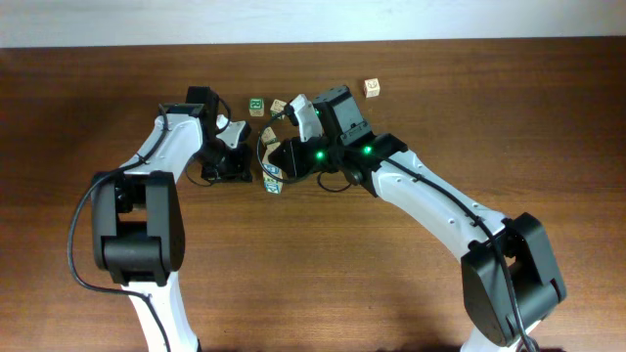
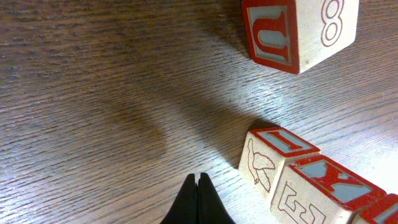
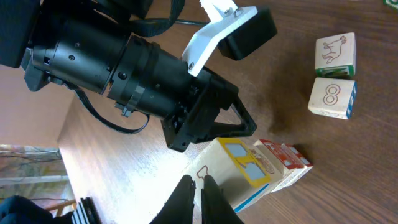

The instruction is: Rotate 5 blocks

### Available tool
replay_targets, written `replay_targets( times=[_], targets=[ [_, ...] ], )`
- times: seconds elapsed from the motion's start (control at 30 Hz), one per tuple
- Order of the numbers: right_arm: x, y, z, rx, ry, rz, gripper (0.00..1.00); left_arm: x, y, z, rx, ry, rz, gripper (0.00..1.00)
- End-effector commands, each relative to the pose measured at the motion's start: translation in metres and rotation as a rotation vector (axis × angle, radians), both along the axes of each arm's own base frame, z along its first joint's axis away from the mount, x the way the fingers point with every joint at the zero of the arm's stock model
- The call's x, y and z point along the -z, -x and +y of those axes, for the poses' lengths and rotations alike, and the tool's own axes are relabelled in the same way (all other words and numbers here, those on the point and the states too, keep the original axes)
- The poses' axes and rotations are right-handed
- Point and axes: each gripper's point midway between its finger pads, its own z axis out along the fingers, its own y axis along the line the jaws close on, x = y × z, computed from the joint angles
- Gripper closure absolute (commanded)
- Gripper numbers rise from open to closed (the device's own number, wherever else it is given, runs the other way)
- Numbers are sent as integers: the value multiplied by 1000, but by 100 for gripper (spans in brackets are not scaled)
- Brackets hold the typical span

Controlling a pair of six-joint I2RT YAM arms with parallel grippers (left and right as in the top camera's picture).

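Near the back middle of the desk (image 1: pixel 509 108), the left arm (image 1: pixel 168 142) and right arm (image 1: pixel 430 191) meet at a short upright stack of blocks (image 1: pixel 272 180). The left jaws are pressed together and empty, tips low over the wood. A red-sided cube (image 2: pixel 268 163) at the bottom of the stack sits just to their right, not touching. The right jaws show only a thin gap and grip nothing. A yellow-and-blue end block (image 3: pixel 241 169) lies just beside them, and the stack runs down below them to the desk. The right arm looks nearer for the next turn.
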Motion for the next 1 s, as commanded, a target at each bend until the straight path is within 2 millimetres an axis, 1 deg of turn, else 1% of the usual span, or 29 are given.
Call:
replay_targets(
  times=[0.0,0.07,0.2,0.3,0.43,0.47,0.67,0.83,0.9,0.97],
  targets=[
    [49,1,-12,49,113,68,84,1,0,-3,-6,18,8,100],
    [49,1,-12,49,113,67,78,1,0,-3,-6,18,8,100],
    [46,0,-10,46,107,64,71,1,0,-3,-6,18,9,100],
    [41,-2,-8,44,98,56,70,1,0,-3,-6,18,9,100],
    [37,0,-5,25,76,60,69,1,0,-3,-6,18,9,100],
    [32,1,-2,12,60,60,66,1,0,-3,-6,18,8,100],
    [12,-4,7,-8,17,35,64,1,0,-3,-6,17,8,100],
    [10,-4,8,-8,6,44,63,1,0,-3,-7,17,9,100],
    [6,-3,10,-18,-7,45,60,1,0,-3,-6,17,8,100],
    [3,-4,11,-20,-14,40,60,1,0,-3,-6,17,8,100]
  ],
)
